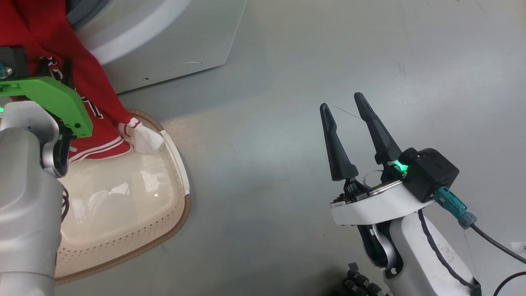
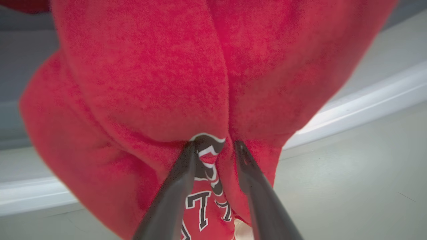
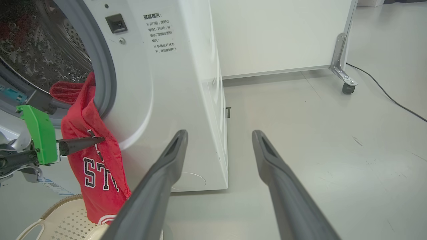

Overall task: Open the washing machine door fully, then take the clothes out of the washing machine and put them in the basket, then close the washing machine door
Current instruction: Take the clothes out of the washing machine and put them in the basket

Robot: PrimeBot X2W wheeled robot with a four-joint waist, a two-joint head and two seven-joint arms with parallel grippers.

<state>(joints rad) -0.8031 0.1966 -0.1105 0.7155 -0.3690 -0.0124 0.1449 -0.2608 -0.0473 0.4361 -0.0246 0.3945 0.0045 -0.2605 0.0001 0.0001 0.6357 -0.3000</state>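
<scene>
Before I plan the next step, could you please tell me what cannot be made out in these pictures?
Drum depth: right wrist view, cut off by the top-left edge and dark, so what remains inside is uncertain.
Left gripper tips: left wrist view, buried in folds of the clothes.
Basket left part: head view, behind the left forearm.
Washing machine label text: right wrist view, too small.

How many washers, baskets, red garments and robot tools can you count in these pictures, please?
washer: 1
basket: 1
garment: 1, red, hanging from the drum into the basket
tools: 2, the left tool closing on the garment and the right tool open
Total: 5
</scene>
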